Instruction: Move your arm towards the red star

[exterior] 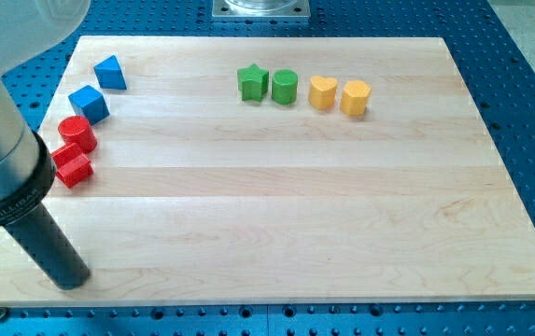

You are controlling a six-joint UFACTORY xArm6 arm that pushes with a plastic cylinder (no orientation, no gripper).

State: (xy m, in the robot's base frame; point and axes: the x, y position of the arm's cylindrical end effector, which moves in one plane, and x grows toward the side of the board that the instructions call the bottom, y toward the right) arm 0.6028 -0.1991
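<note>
My tip [69, 278] rests on the wooden board [276, 233] near its bottom left corner. The thick dark rod and arm body rise from it toward the view's upper left. A red block that looks like a star [74, 170] lies above the tip, close to the rod's right side. A red cylinder [77, 133] stands above that block. The tip is well below both red blocks and touches none.
A blue cube [89, 103] and a blue triangle [110, 72] lie at the upper left. A green star [252, 82], a green cylinder [285, 86], a yellow heart [321, 92] and a yellow hexagon [356, 96] form a row at the top middle.
</note>
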